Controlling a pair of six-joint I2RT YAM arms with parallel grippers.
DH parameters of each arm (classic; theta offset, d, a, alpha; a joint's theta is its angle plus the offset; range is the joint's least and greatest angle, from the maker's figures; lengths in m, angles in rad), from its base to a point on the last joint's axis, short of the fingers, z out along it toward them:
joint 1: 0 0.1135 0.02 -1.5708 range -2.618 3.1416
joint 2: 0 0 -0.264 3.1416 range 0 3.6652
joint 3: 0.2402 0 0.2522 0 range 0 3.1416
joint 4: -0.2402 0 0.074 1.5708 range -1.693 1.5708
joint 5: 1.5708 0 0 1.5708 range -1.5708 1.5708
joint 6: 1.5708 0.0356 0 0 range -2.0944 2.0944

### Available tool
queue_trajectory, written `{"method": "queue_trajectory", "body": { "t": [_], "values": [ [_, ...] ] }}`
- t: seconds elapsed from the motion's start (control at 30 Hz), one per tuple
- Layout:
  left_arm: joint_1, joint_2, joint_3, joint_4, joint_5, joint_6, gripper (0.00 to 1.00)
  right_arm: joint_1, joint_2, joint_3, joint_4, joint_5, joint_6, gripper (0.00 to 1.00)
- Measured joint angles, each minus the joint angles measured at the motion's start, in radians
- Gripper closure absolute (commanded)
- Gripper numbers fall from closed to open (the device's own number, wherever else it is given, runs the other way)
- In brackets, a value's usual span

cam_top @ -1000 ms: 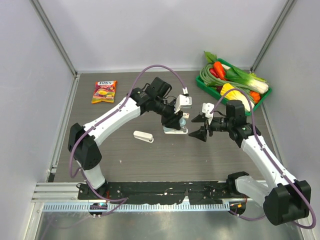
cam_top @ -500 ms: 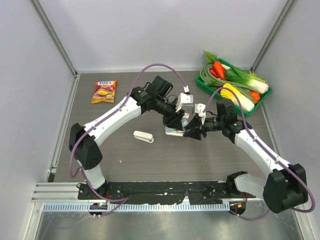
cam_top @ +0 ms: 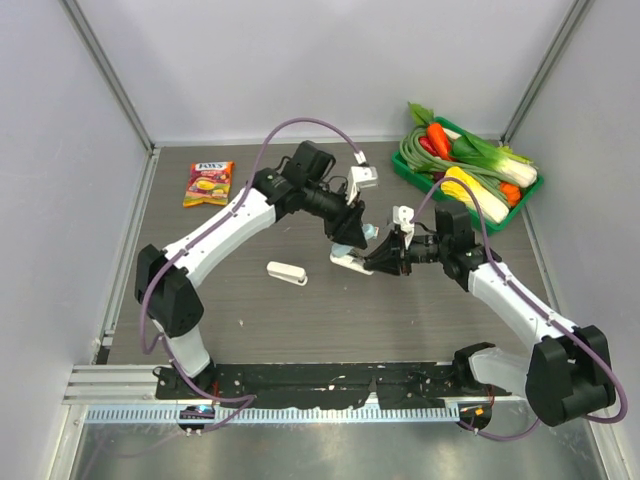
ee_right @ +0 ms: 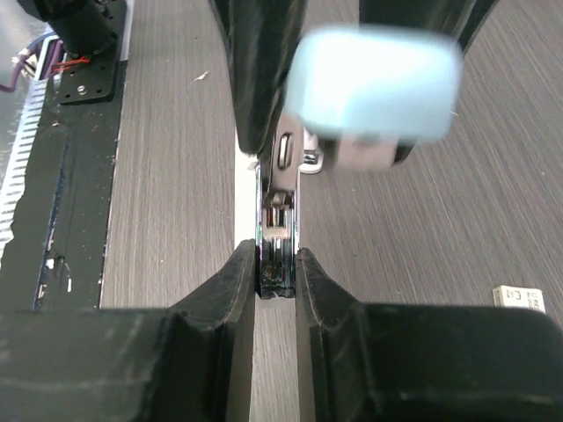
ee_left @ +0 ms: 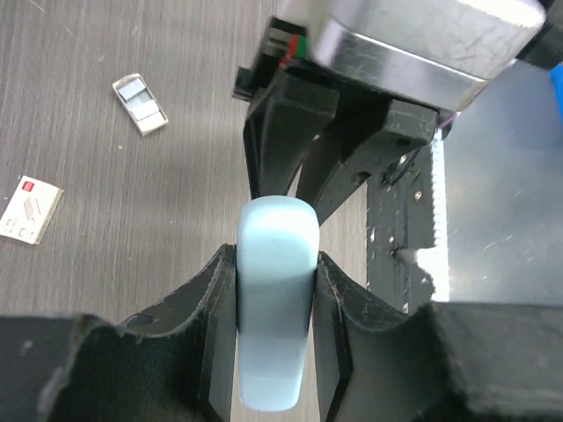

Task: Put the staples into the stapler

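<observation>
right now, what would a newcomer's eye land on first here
Mid-table, the left gripper clamps the pale-blue stapler by its top while the right gripper pinches its metal rail. Next come the green tray of bright vegetables in the far right corner, and the colourful snack bag at far left.

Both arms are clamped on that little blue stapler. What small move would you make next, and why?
Probably hinge the light-blue stapler top upward with the left tool while the right tool pins the metal base down. Each tool is shut on its part, and the staples box lies apart, untouched, so the stapler likely needs opening first.
</observation>
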Motion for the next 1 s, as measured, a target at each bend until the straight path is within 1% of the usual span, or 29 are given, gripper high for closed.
{"method": "queue_trajectory", "body": {
  "t": [0.17,0.33,0.47,0.53,0.67,0.83,0.93,1.0],
  "values": [
    [0.085,-0.014,-0.059,0.171,0.086,-0.204,1.00,-0.005,-0.024,-0.084,0.241,0.025,0.196,0.99],
    [0.197,-0.052,-0.164,0.423,0.150,-0.472,1.00,-0.002,-0.026,-0.134,0.497,0.090,0.435,0.99],
    [0.279,-0.083,-0.227,0.588,0.159,-0.655,1.00,0.009,-0.026,-0.147,0.632,0.158,0.589,0.99],
    [0.307,-0.096,-0.250,0.648,0.158,-0.722,1.00,0.023,-0.022,-0.153,0.687,0.200,0.651,0.99],
    [0.337,-0.112,-0.291,0.737,0.156,-0.825,1.00,0.061,-0.010,-0.153,0.753,0.249,0.731,0.99],
    [0.360,-0.126,-0.345,0.821,0.154,-0.898,1.00,0.091,0.004,-0.152,0.783,0.288,0.752,0.99],
    [0.367,-0.126,-0.377,0.895,0.183,-0.920,1.00,0.097,0.005,-0.146,0.766,0.295,0.730,0.92],
    [0.373,-0.126,-0.403,0.962,0.204,-0.929,1.00,0.098,0.005,-0.127,0.719,0.295,0.695,0.89]
  ]
}}
